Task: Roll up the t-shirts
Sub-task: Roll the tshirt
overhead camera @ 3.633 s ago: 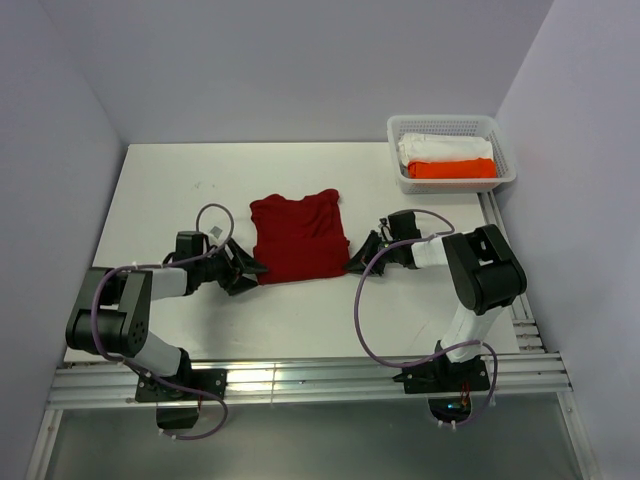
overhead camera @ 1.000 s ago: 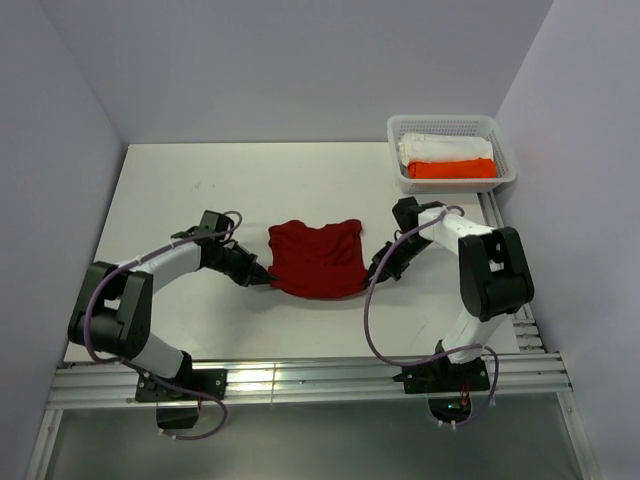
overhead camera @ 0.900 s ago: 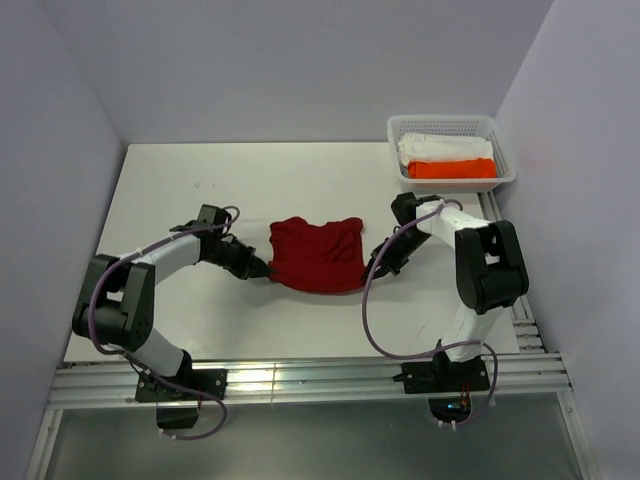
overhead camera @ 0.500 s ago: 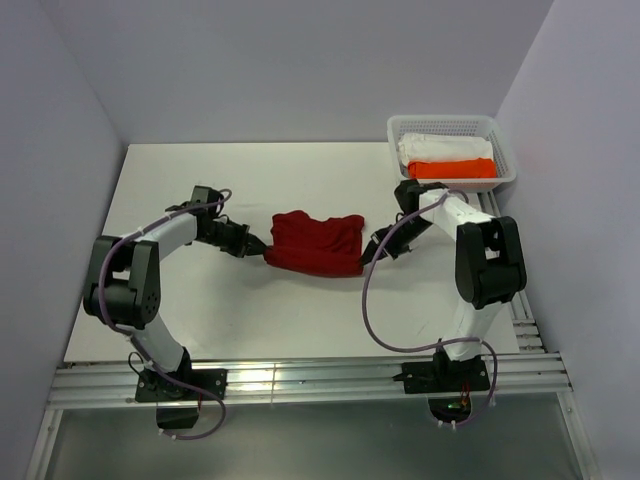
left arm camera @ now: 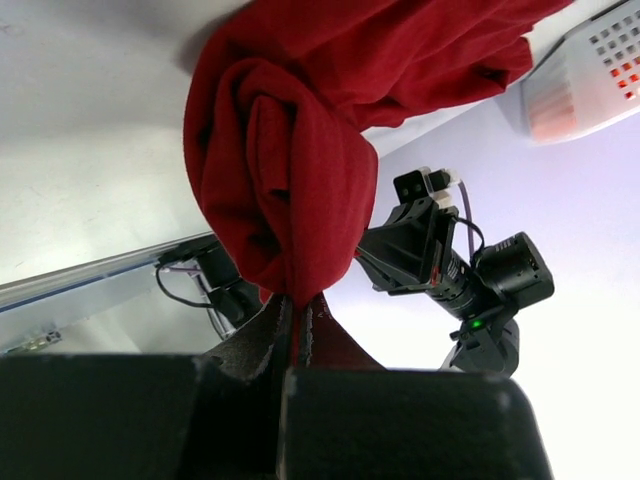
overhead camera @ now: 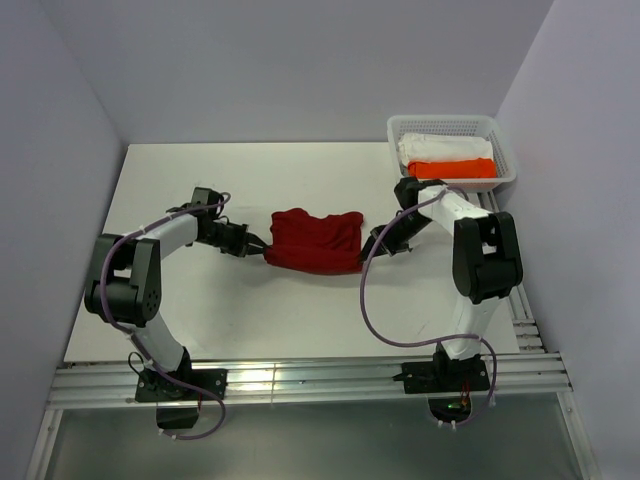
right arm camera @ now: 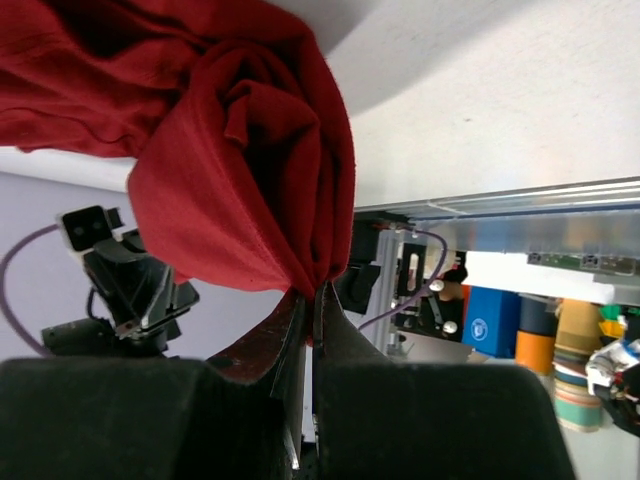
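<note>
The dark red t-shirt (overhead camera: 316, 241) lies bunched into a short wide bundle at the middle of the white table (overhead camera: 200, 320). My left gripper (overhead camera: 262, 243) is shut on its left end, and in the left wrist view the red cloth (left arm camera: 290, 180) is pinched between the closed jaws (left arm camera: 297, 318). My right gripper (overhead camera: 368, 249) is shut on the right end; the right wrist view shows the folded cloth (right arm camera: 250, 160) clamped at the fingertips (right arm camera: 313, 305). A white t-shirt (overhead camera: 443, 146) and an orange t-shirt (overhead camera: 452, 168) lie folded in the basket.
A white mesh basket (overhead camera: 506, 160) stands at the table's back right corner. Purple cables loop from both arms over the table. An aluminium rail (overhead camera: 300, 378) runs along the near edge, and another along the right side. Walls close in left, back and right.
Both grippers have carried the near edge of the red t-shirt away from the bases, over the rest of it. The flat shirt has become a narrower, bunched bundle.
</note>
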You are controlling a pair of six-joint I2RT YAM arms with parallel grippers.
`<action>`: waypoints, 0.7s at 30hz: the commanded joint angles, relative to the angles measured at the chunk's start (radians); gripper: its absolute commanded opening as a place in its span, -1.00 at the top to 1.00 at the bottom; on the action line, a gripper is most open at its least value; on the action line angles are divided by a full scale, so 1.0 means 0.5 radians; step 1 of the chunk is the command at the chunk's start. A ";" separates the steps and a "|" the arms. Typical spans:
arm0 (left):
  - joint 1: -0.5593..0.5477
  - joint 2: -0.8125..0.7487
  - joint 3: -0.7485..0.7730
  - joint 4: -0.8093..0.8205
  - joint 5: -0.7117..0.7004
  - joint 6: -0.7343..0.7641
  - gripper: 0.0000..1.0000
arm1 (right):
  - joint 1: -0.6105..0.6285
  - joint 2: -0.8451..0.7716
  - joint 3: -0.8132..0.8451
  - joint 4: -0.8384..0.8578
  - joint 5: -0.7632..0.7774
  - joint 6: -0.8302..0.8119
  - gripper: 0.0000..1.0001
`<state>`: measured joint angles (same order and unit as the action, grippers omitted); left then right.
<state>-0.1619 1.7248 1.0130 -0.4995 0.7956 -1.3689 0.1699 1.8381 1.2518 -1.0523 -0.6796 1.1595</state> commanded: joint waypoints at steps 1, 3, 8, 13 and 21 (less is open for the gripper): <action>0.017 -0.051 0.091 0.066 -0.033 -0.124 0.99 | -0.039 0.005 0.147 -0.110 0.003 0.101 1.00; 0.017 -0.050 0.097 0.076 -0.033 -0.173 0.99 | -0.055 0.027 0.165 -0.117 -0.015 0.129 1.00; 0.023 -0.038 0.039 0.265 -0.045 -0.376 0.99 | -0.103 0.085 0.251 -0.132 -0.015 0.255 1.00; 0.026 0.050 0.121 0.297 -0.085 -0.508 0.99 | -0.150 0.177 0.355 -0.095 -0.040 0.414 1.00; 0.066 0.323 0.312 0.318 -0.082 -0.612 0.99 | -0.162 0.416 0.540 -0.080 -0.055 0.589 1.00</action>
<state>-0.1516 1.8565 1.1217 -0.3702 0.7773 -1.6203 0.1036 2.0220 1.4773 -1.0729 -0.7052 1.3788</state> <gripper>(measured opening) 0.028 0.045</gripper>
